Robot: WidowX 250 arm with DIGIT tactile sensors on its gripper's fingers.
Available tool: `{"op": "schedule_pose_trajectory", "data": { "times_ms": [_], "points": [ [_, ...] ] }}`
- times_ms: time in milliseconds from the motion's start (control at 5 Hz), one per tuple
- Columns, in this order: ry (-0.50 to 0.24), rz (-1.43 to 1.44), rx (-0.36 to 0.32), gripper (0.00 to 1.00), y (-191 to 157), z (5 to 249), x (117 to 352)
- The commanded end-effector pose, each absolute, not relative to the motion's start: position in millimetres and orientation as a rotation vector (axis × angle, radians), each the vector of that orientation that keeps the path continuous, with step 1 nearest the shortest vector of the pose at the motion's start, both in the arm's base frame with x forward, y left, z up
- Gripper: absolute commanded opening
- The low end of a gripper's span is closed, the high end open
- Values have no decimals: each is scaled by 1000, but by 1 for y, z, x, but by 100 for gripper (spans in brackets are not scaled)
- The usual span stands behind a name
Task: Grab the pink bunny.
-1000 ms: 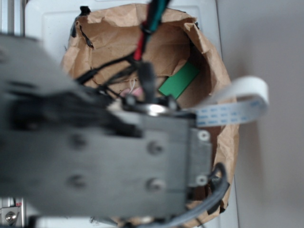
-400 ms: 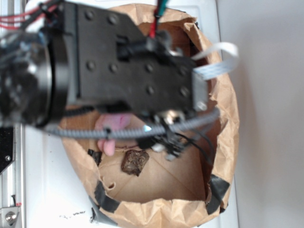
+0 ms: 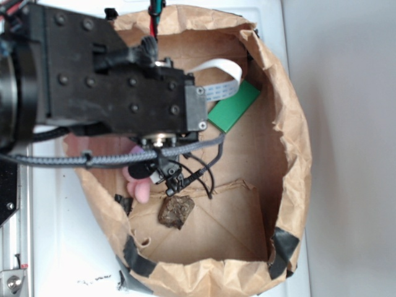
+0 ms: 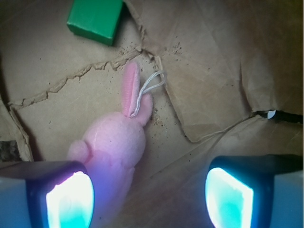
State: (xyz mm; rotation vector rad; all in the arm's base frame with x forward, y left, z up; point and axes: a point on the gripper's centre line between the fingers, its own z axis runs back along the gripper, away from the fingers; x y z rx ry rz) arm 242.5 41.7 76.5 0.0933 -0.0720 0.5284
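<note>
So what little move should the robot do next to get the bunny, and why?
Probably slide sideways toward the bunny before going down. In the wrist view the pink bunny lies beside and partly under one finger, not in the middle of the open gap of the gripper. Centring it would likely let both fingers close around its body on the paper bag floor.

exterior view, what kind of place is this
Probably a lab test setup: a taped brown paper bag serving as a bin, holding a pink bunny, a green block and a dark brown lump.

No legible text, labels or numbers appear in either view. The green block (image 4: pixel 94 19) carries no readable marking.
</note>
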Motion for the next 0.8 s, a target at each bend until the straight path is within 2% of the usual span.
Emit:
{"op": "schedule_pose_trajectory", "data": {
  "times_ms": [0, 400, 600],
  "points": [
    [-97, 521, 51, 100, 51, 93, 238],
    [-52, 583, 10, 100, 46, 96, 256],
    [-73, 590, -18, 100, 40, 96, 262]
  ]
}}
